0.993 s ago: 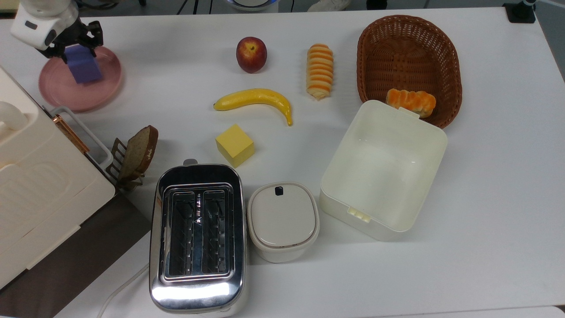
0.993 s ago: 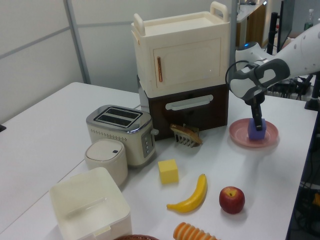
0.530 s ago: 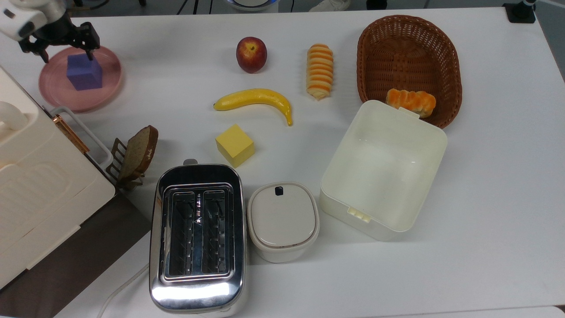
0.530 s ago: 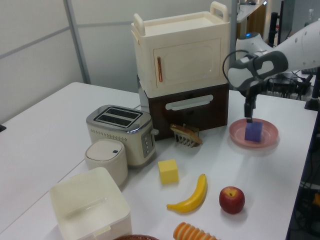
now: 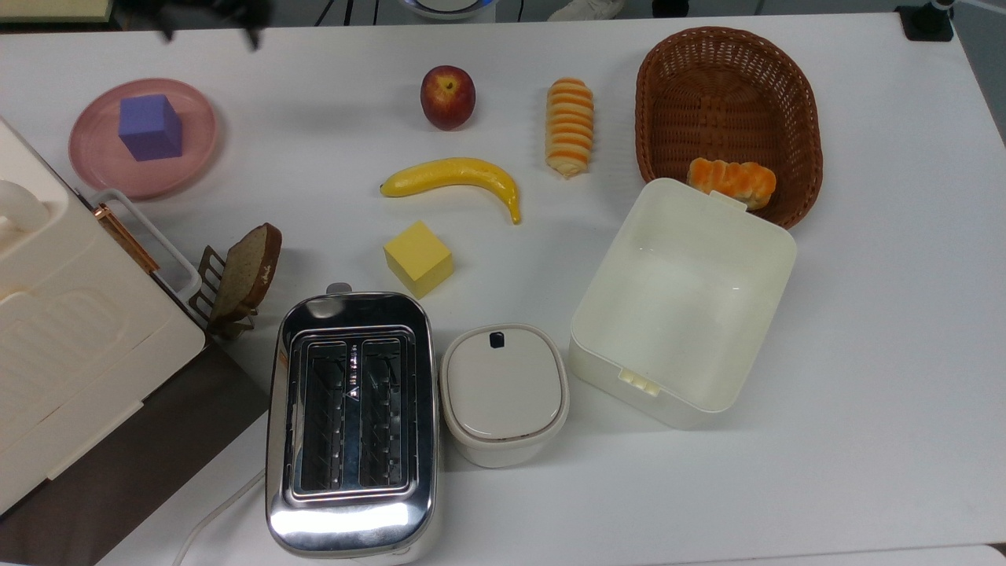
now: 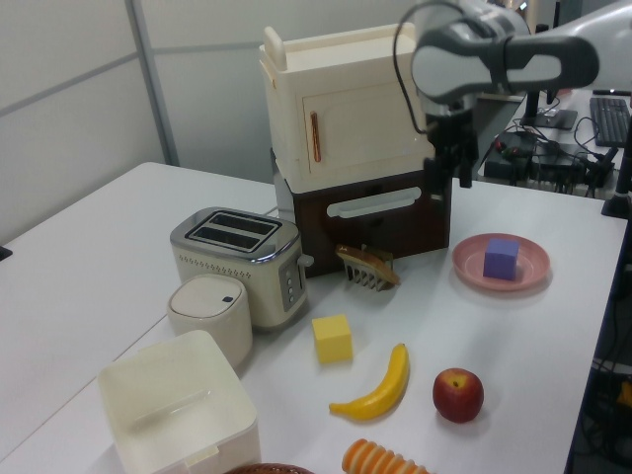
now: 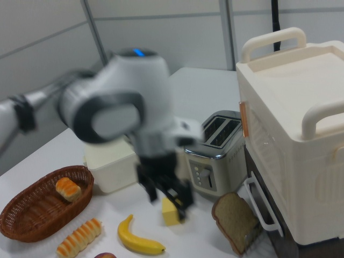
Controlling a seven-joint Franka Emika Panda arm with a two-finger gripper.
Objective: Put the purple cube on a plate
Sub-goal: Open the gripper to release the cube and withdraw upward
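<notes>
The purple cube point(image 5: 149, 127) rests flat on the pink plate point(image 5: 102, 161) at the top view's far left, with nothing touching it. The left view has the same cube point(image 6: 501, 259) sitting on the plate point(image 6: 534, 269) at the right. My gripper point(image 5: 210, 25) is open and holds nothing, at the top edge of the top view, to the right of the plate and apart from it. It hangs high above the table in front of the cabinet, left of the plate in the left view point(image 6: 448, 178). The right view has the gripper point(image 7: 167, 198) blurred above the yellow cube.
On the table are an apple point(image 5: 447, 96), a banana point(image 5: 453, 177), a yellow cube point(image 5: 418, 258), a striped bread roll point(image 5: 569, 126), a wicker basket point(image 5: 727, 79), an open white box point(image 5: 684, 299), a toaster point(image 5: 351, 420) and a lidded pot point(image 5: 504, 391). A cream cabinet point(image 6: 357, 104) and a bread slice point(image 5: 250, 271) stand near the plate.
The gripper let go of the purple cube, which stays on the plate. It then rose and moved off toward the top view's upper right.
</notes>
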